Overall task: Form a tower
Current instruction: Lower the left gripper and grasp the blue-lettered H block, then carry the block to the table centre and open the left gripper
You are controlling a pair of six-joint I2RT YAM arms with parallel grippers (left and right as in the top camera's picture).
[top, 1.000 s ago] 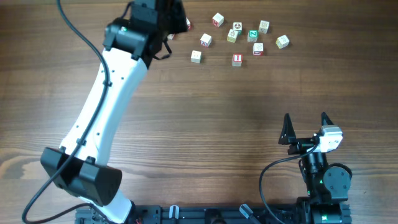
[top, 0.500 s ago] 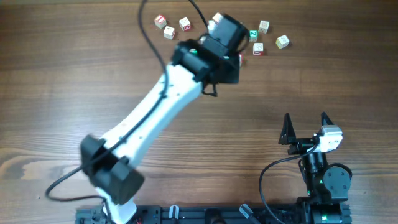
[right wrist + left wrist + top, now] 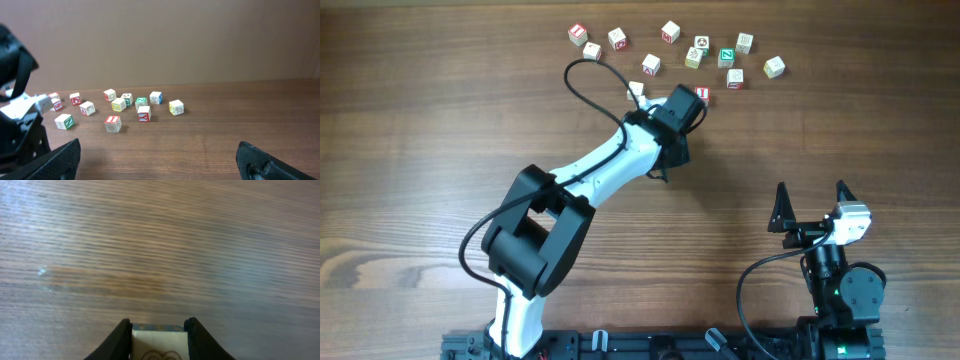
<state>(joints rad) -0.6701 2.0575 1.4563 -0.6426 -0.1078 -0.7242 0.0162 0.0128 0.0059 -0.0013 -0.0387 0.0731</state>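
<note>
One cube [image 3: 112, 123] shows a red "I"; the other marks are too small to read.

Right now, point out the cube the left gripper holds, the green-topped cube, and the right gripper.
Held cube [image 3: 159, 342]: left wrist view, its pale printed face.
Green-topped cube [image 3: 727, 57]: overhead view, its top face.
Right gripper [image 3: 811, 188]: overhead view, midway between its open fingertips.

Table [image 3: 840, 130]: brown wood grain. Loose pale wooden cubes, small, lie singly in a scattered band near the table's far edge.
- Red-marked cube [image 3: 578, 33]: at the band's end toward the left edge.
- Green-marked cube [image 3: 727, 56]: in the cluster nearer the right edge.
- Yellow-marked cube [image 3: 775, 67]: at the right end.

Plain brown wall [image 3: 200, 40]: beyond the far edge.
</note>
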